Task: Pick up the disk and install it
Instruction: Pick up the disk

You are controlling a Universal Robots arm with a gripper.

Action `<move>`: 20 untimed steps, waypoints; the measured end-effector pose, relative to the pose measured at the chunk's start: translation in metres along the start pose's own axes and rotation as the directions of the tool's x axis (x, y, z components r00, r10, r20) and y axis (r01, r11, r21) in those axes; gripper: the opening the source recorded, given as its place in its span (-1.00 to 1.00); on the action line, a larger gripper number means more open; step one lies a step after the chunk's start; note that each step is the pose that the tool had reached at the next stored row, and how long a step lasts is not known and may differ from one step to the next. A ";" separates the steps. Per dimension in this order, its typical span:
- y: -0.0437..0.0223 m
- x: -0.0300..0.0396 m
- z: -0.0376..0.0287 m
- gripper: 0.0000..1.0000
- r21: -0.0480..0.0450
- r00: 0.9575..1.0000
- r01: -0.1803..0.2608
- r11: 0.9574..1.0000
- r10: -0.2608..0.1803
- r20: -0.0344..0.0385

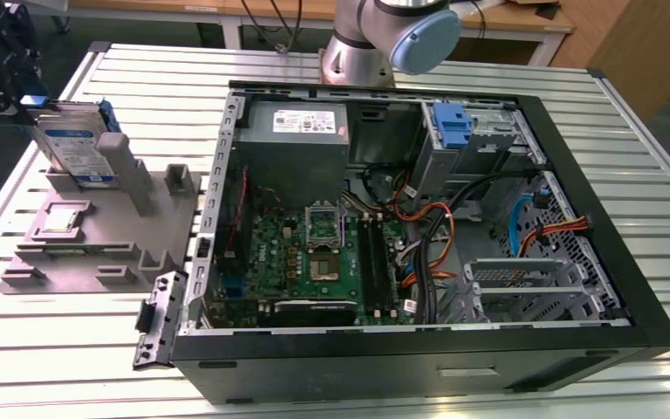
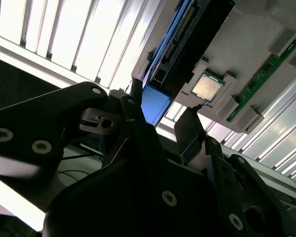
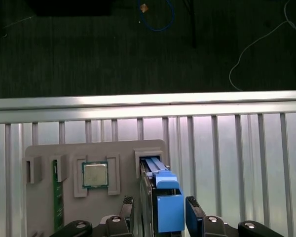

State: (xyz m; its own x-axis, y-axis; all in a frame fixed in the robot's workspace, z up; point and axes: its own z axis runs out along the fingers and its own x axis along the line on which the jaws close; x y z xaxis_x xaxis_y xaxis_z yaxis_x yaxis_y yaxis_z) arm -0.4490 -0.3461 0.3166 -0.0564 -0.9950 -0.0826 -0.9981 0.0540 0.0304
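Step in hand looks like the grasp, nothing installed yet. The disk (image 1: 77, 147) stands on edge in a slot of the grey holder tray (image 1: 97, 229) on the slatted table (image 1: 56, 349). That is on the exterior view's left, right beside the open computer case (image 1: 649, 336). In both wrist views the gripper (image 3: 160, 202) straddles the end of the disk that carries the blue rail (image 3: 168, 210). The claw is apart, with the fingers (image 3: 193, 215) one on each flat side. Slim gaps seem to show on both sides, so I judge it not clamped yet. A chip (image 3: 94, 174) and a green memory stick (image 3: 56, 197) lie in their own pockets of the same tray, beside the disk's slot. To do this well, centre the claw so both fingers meet the faces at the same time; an off-centre close would likely push the disk over in its slot. Keep the fingers parallel to the disk's faces and low enough to bear on the metal body, since the plastic rail probably flexes and could slip. Stay clear of the slot walls and the chip pocket while closing. The disk looks rigid and smooth-sided, so a firm, square grip matters more than a gentle one.
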 end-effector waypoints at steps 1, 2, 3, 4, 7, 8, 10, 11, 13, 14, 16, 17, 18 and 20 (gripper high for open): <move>0.0000 0.0000 0.0001 0.07 0.000 1.000 0.000 1.000 0.000 0.000; 0.0000 0.0000 0.0001 0.07 0.000 1.000 0.000 1.000 0.000 0.000; 0.0000 0.0000 0.0003 0.07 0.000 1.000 0.000 1.000 0.000 0.002; 0.0000 0.0000 0.0004 0.07 0.000 1.000 0.000 1.000 0.000 0.003; 0.0000 0.0000 0.0005 0.07 0.000 1.000 0.000 1.000 0.000 0.003; 0.0000 0.0000 0.0005 0.07 0.000 1.000 0.000 1.000 0.000 0.003; 0.0002 0.0001 0.0009 0.07 0.000 1.000 0.000 1.000 0.000 0.004; 0.0004 0.0002 0.0012 0.07 0.000 1.000 0.000 1.000 0.000 0.004; 0.0017 0.0003 0.0020 0.07 0.000 1.000 0.000 1.000 0.000 0.003; 0.0021 0.0003 0.0027 0.07 0.000 1.000 0.000 1.000 0.000 0.003; 0.0026 0.0005 0.0046 0.07 0.000 1.000 0.000 1.000 0.000 0.003; 0.0027 0.0004 0.0056 0.07 0.000 1.000 0.000 1.000 0.000 0.003; 0.0027 0.0001 0.0070 0.07 -0.001 1.000 0.000 1.000 0.000 0.003; 0.0027 -0.0018 0.0099 0.07 -0.005 1.000 0.000 1.000 0.000 0.003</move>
State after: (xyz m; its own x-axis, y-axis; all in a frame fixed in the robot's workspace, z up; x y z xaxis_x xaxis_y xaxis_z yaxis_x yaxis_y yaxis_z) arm -0.4519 -0.3434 0.3070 -0.0568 -0.9947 -0.0857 -0.9979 0.0539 0.0355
